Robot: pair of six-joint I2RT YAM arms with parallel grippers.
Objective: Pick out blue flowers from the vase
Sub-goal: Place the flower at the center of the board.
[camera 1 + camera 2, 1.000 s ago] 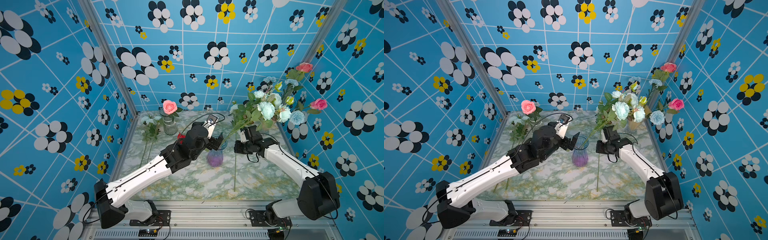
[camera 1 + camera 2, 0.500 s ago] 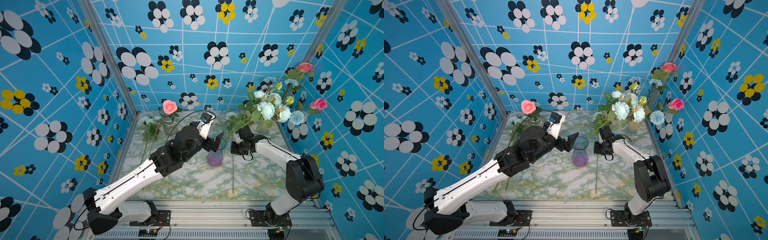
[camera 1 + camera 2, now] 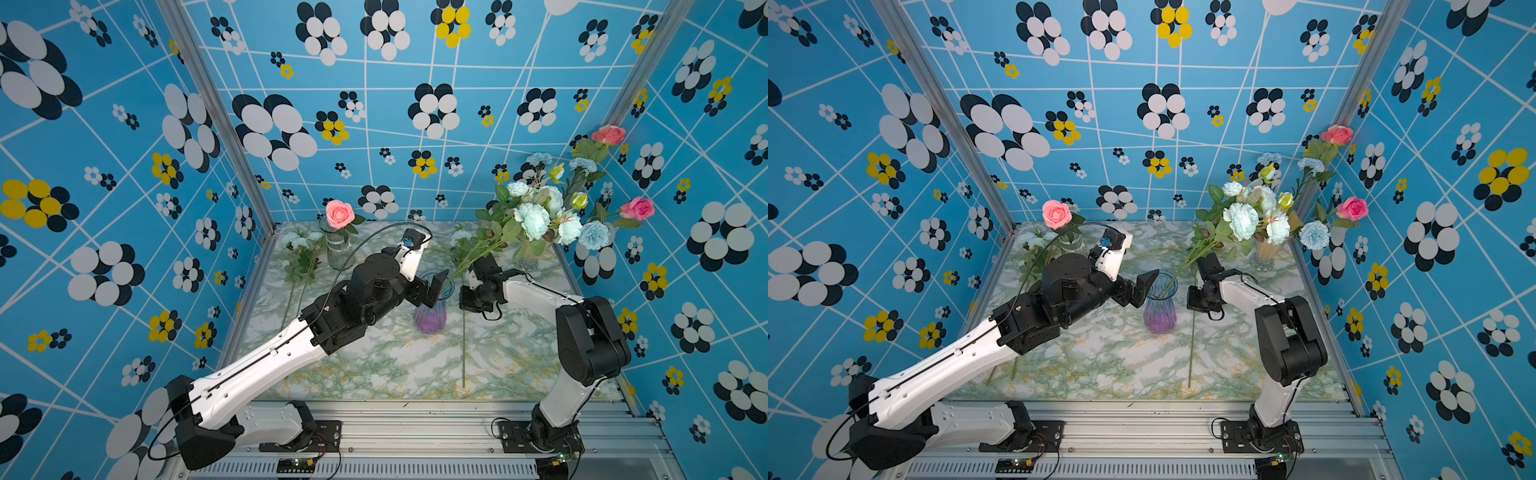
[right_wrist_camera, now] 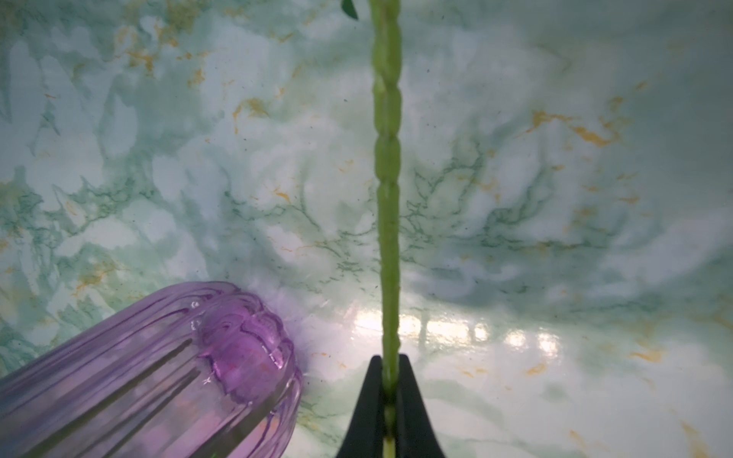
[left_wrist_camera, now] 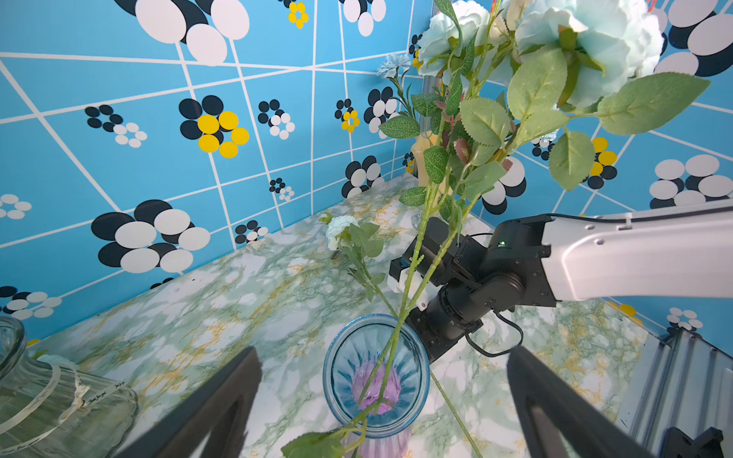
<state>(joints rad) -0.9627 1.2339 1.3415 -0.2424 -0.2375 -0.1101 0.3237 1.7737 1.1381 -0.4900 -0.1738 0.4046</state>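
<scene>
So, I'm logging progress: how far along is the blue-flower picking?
Done: blue flowers lie on the table by the clear vase. In hand: right gripper shut on a small blue flower's stem, outside the purple vase. To do: big blue blooms' stems still in it; left gripper open beside it.

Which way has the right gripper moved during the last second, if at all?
Yes, slightly. In a top view the right gripper, shut on a green stem, has shifted toward the purple vase, which stayed in place.

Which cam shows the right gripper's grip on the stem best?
Right wrist: the right gripper sits close-up, jaws shut on the green stem. Both top views show it small; in left wrist, other stems cross it.
</scene>
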